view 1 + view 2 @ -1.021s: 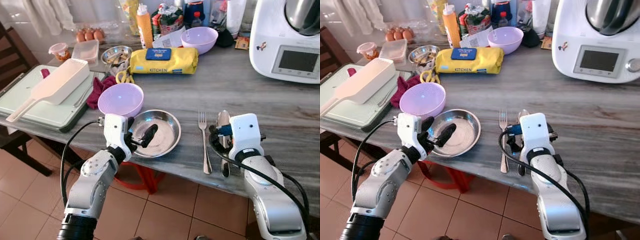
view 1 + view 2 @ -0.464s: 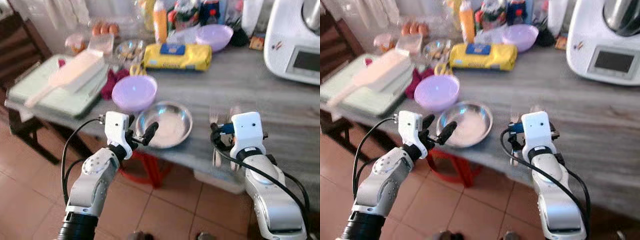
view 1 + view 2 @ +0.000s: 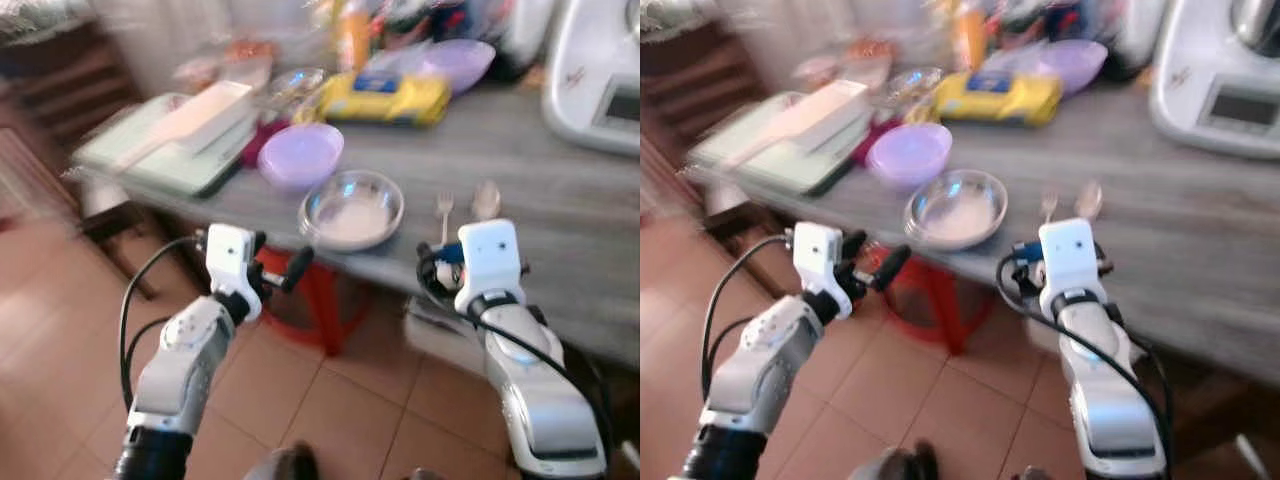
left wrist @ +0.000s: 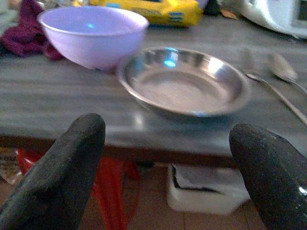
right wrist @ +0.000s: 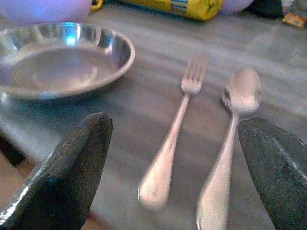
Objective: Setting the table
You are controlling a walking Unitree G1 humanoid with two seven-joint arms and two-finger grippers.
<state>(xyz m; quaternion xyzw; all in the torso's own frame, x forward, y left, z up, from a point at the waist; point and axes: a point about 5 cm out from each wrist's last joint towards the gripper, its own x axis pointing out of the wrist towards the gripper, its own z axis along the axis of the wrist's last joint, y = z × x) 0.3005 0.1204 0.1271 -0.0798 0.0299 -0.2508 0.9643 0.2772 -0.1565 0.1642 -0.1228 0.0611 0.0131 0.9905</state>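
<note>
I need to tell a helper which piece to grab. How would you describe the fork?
On the grey table, near its front edge, a steel dish sits beside two pieces of cutlery. The fork lies between the dish and the spoon; it has prongs, not a rounded bowl.

No readable text.
The yellow packet (image 3: 997,97) on the desk (image 3: 1200,220) carries a blue label, too blurred to make out.

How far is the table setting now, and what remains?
Done: a steel plate lies near the table edge, with a fork and a spoon side by side next to it. In hand: nothing; the left tool and right tool are both open and empty. Left: perhaps the purple bowl behind the plate.
</note>
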